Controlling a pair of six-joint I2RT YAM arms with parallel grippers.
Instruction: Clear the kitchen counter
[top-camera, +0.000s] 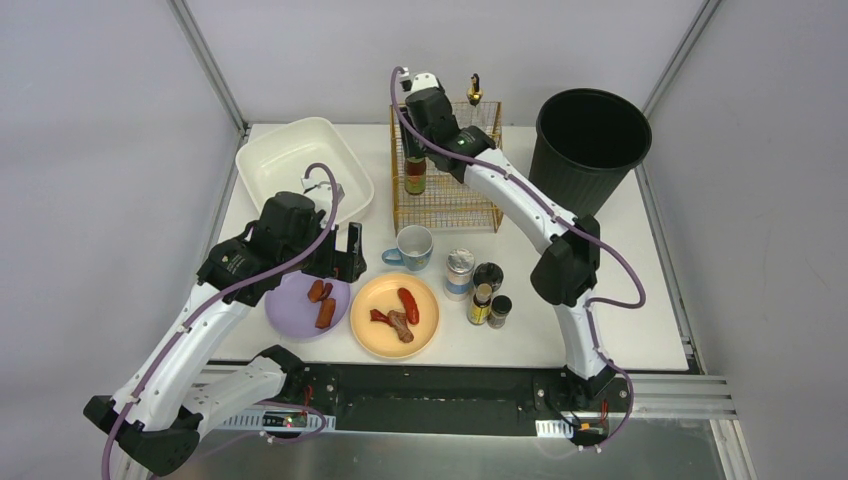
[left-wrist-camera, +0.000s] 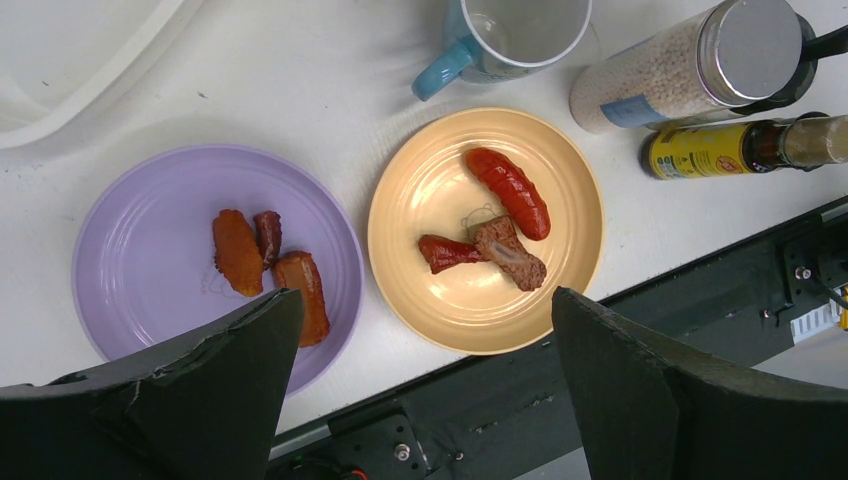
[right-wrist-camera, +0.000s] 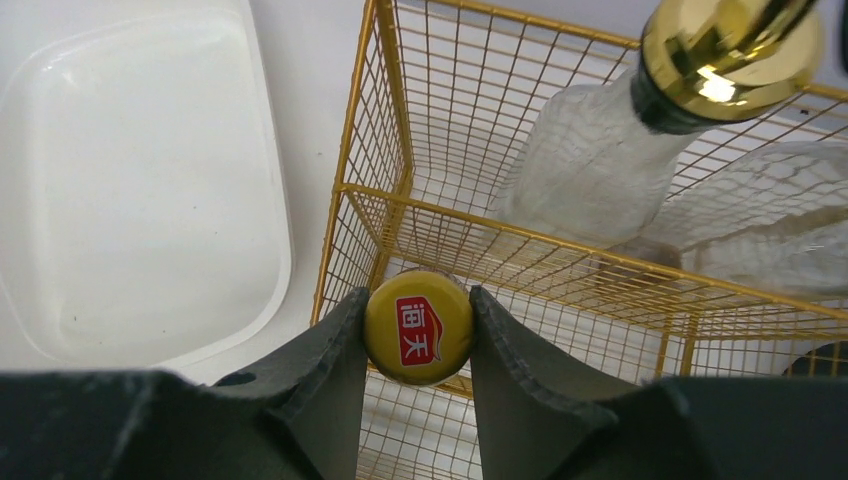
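Right end effector (right-wrist-camera: 418, 335) pinching cap (right-wrist-camera: 418, 325), wrist view

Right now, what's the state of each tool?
Left tool: open, holding nothing.
Right tool: closed on the yellow-capped bottle standing in the gold wire basket.

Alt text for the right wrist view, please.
The right gripper is shut on a yellow-capped bottle inside the near-left part of a gold wire basket. A clear glass bottle with a gold stopper stands in a farther compartment, and a white basin lies left of the basket.
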